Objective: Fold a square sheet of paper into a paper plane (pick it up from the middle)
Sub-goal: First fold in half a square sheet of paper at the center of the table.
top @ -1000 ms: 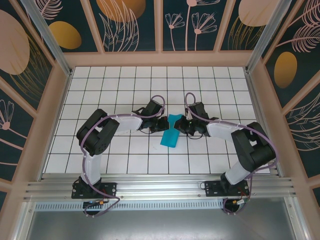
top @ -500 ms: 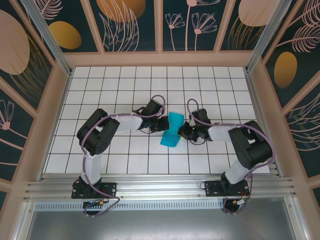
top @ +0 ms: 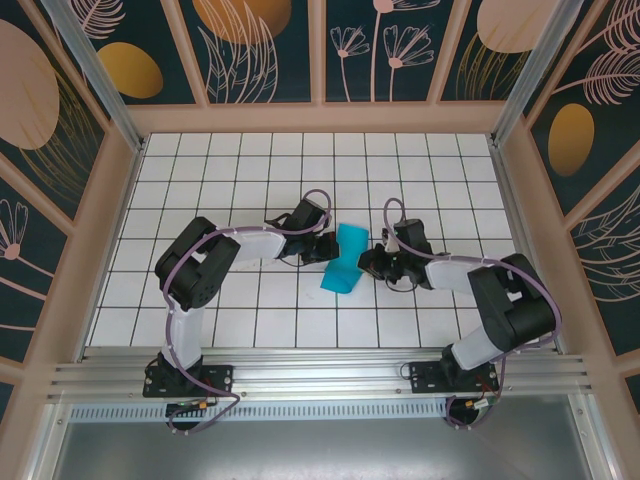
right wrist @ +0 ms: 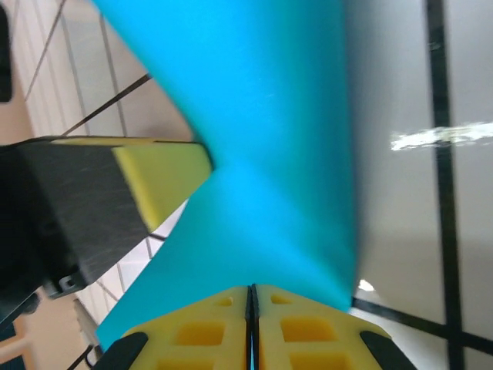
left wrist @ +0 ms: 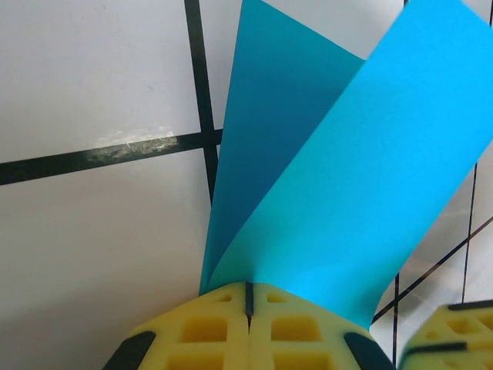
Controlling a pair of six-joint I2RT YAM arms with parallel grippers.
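Note:
The square sheet of paper, teal-blue and folded over, stands lifted off the white tiled table at its middle. My left gripper is shut on the sheet's left edge, and my right gripper is beside its right edge. In the left wrist view the yellow jaws meet on the fold and two layers of paper fan upward from them. Seen from the right wrist, the closed jaws are in front of the paper, with a left finger pressed against its far side.
Black grid lines cross the white table. Wooden-framed walls with a floral pattern close in the back and both sides. An aluminium rail carries the arm bases along the near edge. A right finger shows at the lower right in the left wrist view.
My right gripper has slid right and toward the near edge, off the top of the paper. More of the sheet's upper part now shows between the grippers. The left gripper stayed put.

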